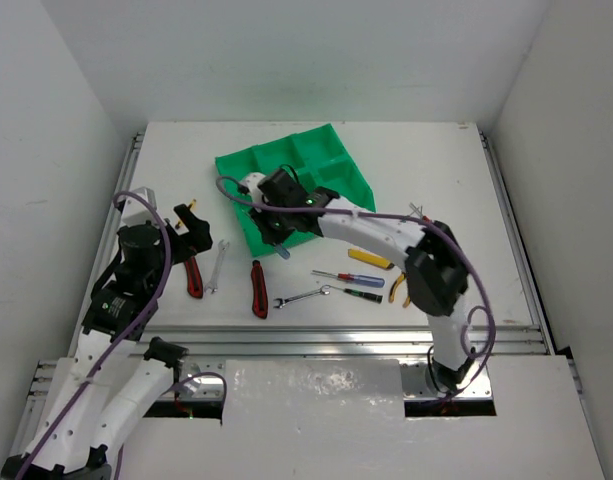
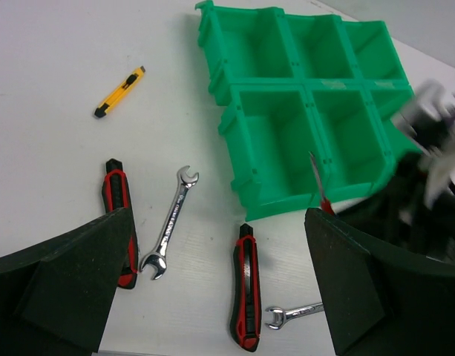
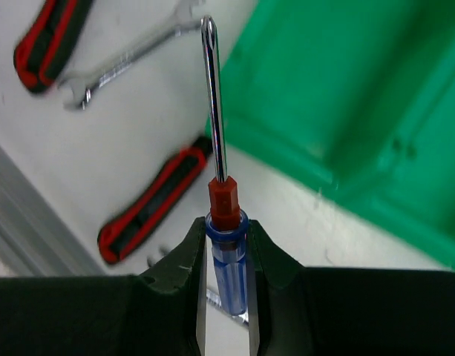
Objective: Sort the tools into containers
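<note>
The left gripper (image 2: pixel 218 215) is hanging with its fingers wide apart over a red-handled knife (image 2: pixel 244 285) and a wrench (image 2: pixel 171 222), both lying flat on the table (image 2: pixel 49 170). Further out, the right gripper (image 3: pixel 227 222) is clamping a blue-handled screwdriver (image 3: pixel 226 256) by the handle. Its shaft is pointing out past the fingers, just beside the near wall of the green tray (image 3: pixel 346 96).
</note>
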You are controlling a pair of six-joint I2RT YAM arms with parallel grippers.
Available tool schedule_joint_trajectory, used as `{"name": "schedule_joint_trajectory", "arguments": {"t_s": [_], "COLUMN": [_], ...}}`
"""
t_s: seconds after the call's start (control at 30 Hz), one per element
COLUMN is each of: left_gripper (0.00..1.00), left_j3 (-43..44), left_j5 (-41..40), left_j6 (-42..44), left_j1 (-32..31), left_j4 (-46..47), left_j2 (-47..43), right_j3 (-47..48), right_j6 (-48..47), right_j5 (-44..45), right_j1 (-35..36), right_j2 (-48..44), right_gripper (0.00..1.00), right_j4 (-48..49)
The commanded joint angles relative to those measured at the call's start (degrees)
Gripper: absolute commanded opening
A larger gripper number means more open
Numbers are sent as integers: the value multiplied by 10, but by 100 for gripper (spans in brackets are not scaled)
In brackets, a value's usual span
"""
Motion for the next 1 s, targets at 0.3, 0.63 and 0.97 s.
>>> {"name": "schedule_joint_trajectory", "arguments": {"t_s": [0.3,0.63,0.97], "left_gripper": [99,99,99], "left_j3": [9,9,8], "left_j5": [7,16,23], "left_j6": [10,13,16], "left_j1": [-4,-4,-3], "left_j4": [21,24,26], "left_j2": [9,12,13], "right_j3": [263,185,-248], "right_j6": [-56,-103,-112], "right_j5": [-75,-17,90], "right_j1": [-85,-86,-95], "right_j2": [183,55,-171], "right_gripper": [26,83,70], "right_j4": [56,21,32]}}
